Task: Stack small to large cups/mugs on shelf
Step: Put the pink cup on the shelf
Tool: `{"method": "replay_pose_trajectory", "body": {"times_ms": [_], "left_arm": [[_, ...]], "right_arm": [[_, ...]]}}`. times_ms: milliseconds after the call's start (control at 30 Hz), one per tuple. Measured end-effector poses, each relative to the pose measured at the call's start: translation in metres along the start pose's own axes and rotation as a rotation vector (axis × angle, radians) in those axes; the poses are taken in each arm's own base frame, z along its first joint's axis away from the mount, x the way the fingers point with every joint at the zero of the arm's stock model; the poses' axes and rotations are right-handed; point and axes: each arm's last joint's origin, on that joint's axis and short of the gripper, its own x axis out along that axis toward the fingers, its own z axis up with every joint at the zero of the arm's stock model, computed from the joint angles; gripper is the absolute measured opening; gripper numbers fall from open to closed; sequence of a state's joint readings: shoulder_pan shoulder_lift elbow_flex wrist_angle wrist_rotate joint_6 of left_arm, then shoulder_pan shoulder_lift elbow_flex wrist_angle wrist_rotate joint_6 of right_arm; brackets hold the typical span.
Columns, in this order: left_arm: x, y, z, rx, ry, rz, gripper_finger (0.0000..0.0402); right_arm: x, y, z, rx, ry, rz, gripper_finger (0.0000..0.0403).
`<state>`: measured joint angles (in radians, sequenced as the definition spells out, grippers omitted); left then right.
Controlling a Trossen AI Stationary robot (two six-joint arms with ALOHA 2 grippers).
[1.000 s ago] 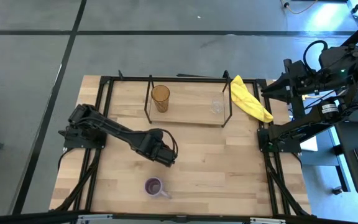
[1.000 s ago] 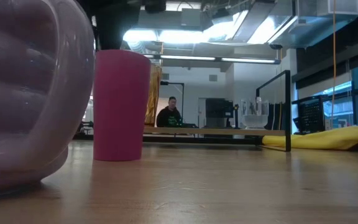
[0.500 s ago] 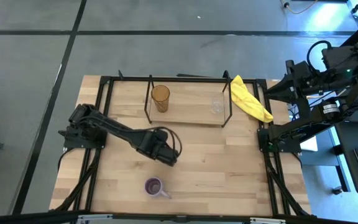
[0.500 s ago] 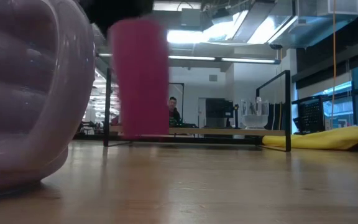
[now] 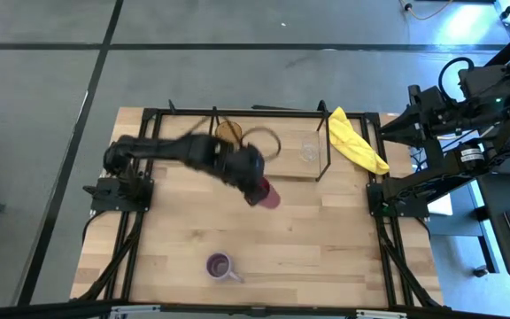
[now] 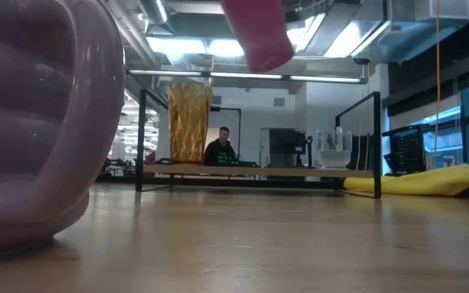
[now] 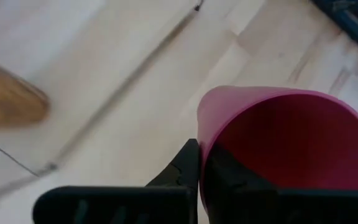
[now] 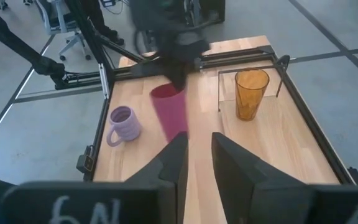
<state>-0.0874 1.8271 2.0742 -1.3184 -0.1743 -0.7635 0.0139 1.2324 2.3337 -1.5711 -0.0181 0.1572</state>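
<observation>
Magenta-red plastic cup point(image 5: 267, 195): light, rigid, smooth-walled; left claw point(image 7: 199, 163) clamped across its rim, cup hanging tilted below, above desk point(image 5: 326, 239).

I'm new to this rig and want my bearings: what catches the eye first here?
The left pincer holds the magenta cup tilted in the air above the table, just in front of the shelf. The amber tumbler stands at the shelf's left end, and the lavender mug sits alone near the table's front edge.

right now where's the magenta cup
The magenta cup is off the table, held tilted by the left end effector just in front of the shelf, between the amber tumbler and the clear glass.
</observation>
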Motion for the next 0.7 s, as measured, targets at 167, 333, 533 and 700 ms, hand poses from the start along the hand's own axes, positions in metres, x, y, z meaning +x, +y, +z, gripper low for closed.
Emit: {"method": "replay_pose_trajectory", "body": {"times_ms": [167, 333, 533, 700], "left_arm": [[-0.005, 0.039, 0.032, 0.139, 0.01, 0.009, 0.0001], [-0.005, 0.067, 0.059, 0.328, -0.059, 0.016, 0.0001], [0.008, 0.09, 0.078, 0.526, -0.069, 0.064, 0.0001], [0.032, 0.104, 0.087, 0.657, 0.009, 0.085, 0.0]], "right_arm": [[0.0, 0.0, 0.0, 0.023, -0.001, 0.0, 0.0074], [0.001, -0.001, 0.0, 0.06, -0.004, -0.031, 0.0074], [0.001, -0.003, 0.001, 0.105, -0.022, -0.113, 0.0074], [0.005, -0.006, 0.004, 0.126, -0.047, -0.209, 0.0074]]}}
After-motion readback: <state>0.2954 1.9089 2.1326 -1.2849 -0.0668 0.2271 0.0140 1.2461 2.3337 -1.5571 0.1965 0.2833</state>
